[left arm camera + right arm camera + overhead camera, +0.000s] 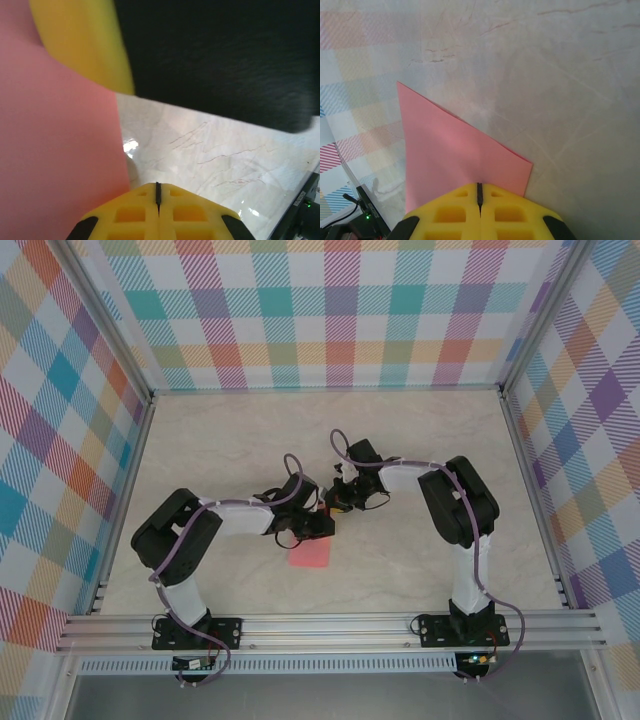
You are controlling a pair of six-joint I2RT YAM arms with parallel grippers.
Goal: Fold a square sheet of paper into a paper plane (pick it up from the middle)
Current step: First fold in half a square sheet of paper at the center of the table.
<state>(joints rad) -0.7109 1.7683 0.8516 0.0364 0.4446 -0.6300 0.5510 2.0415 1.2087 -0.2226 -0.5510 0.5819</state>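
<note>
Roughly at the middle of the table [250, 440], the left arm [235, 515] and the right arm [455, 495] are seen with their tips close together. The pink sheet of paper [310, 557] lies just on the near side of the left arm's tip and is partly covered by it.

From the right wrist, the right jaws are shown clenched, their yellow halves meeting along a thin dark seam, and the sheet of paper [450, 155] is gripped at that seam. It fans out ahead of the jaws and to their left, with a faint crease running straight toward the seam and one sharp corner pointed away over the table.

From the left wrist, the left jaws are likewise shown pressed fully together. There the sheet of paper [55, 150] is spread just beside the jaws on their left and reaches down past them. Whether any of it is pinched between them cannot be told. A blurred yellow and black part [200, 50] is seen close above the left jaws, with pale marbled table beyond.
</note>
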